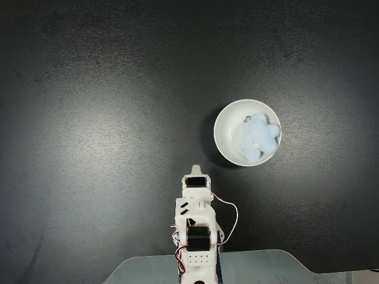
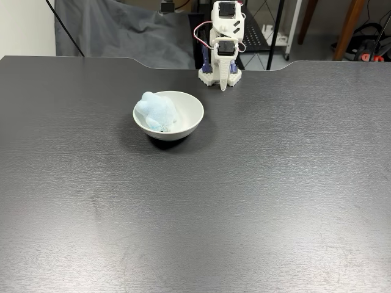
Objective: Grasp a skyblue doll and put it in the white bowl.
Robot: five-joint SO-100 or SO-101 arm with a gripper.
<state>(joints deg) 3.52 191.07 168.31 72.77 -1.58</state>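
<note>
Skyblue doll [image 1: 256, 138] lies inside the white bowl [image 1: 224, 133], toward the desk's [image 2: 244, 201] far edge. Folded there, the gripper [image 2: 223, 85] points down; its fingers are shut.

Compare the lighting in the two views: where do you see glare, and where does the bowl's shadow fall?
In the top-down fixed view, soft glare brightens the table upper left, and the white bowl shadows its left side. In the fixed view facing the arm, the bowl casts a shadow toward the camera; the skyblue doll looks washed out.
</note>
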